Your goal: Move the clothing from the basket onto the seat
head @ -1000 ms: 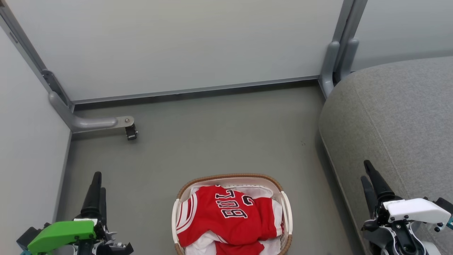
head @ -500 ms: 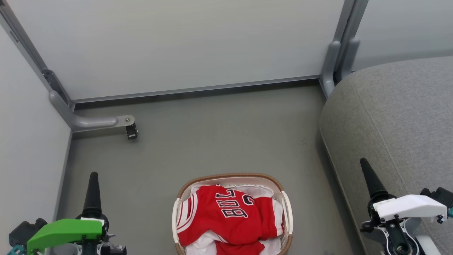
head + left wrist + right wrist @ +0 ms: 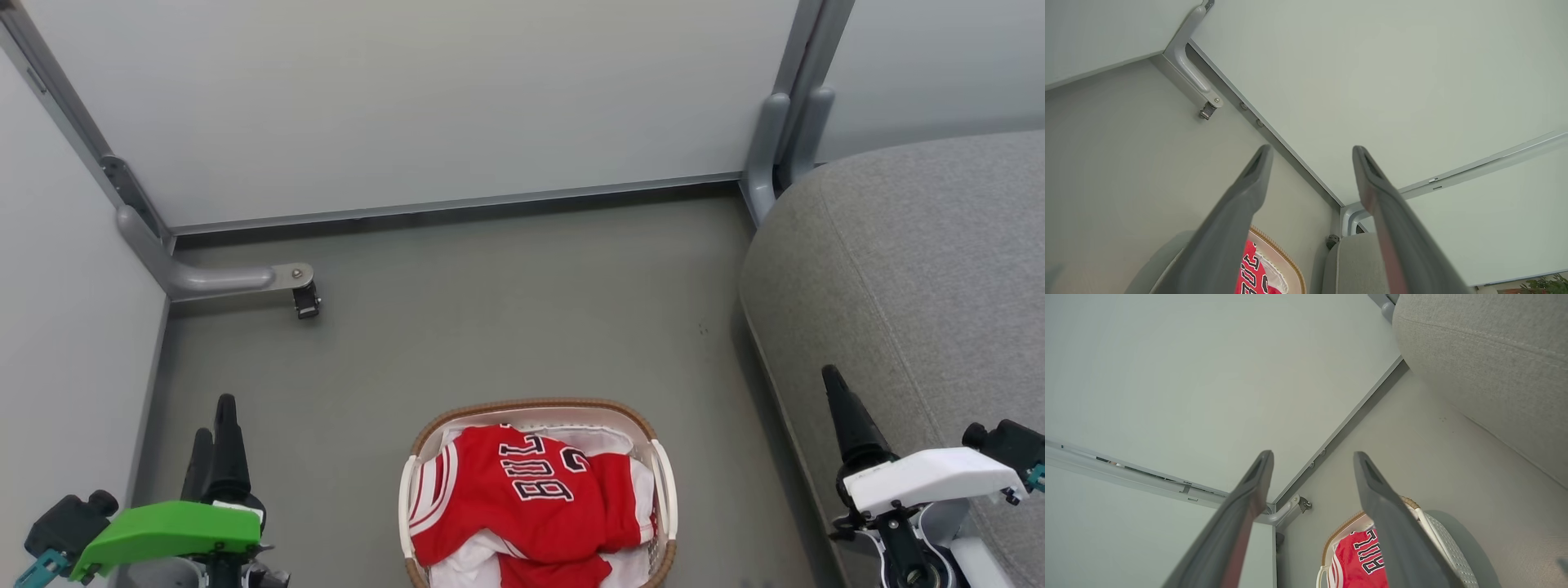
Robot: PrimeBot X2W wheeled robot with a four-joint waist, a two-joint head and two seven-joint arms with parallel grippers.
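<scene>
Either side of the basket (image 3: pixel 531 405) our left gripper (image 3: pixel 1311 149) and right gripper (image 3: pixel 1312 455) hang open, empty, first pick pending; next we descend onto the jersey (image 3: pixel 522 498).

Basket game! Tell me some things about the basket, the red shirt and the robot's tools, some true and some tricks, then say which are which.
1. The red shirt lies in the basket. True.
2. The basket stands on top of the seat. False: it stands on the floor, beside the seat.
3. The left tool is open and holds nothing. True.
4. The right tool is squeezing the red shirt. False: it is open and empty, apart from the shirt.
</scene>
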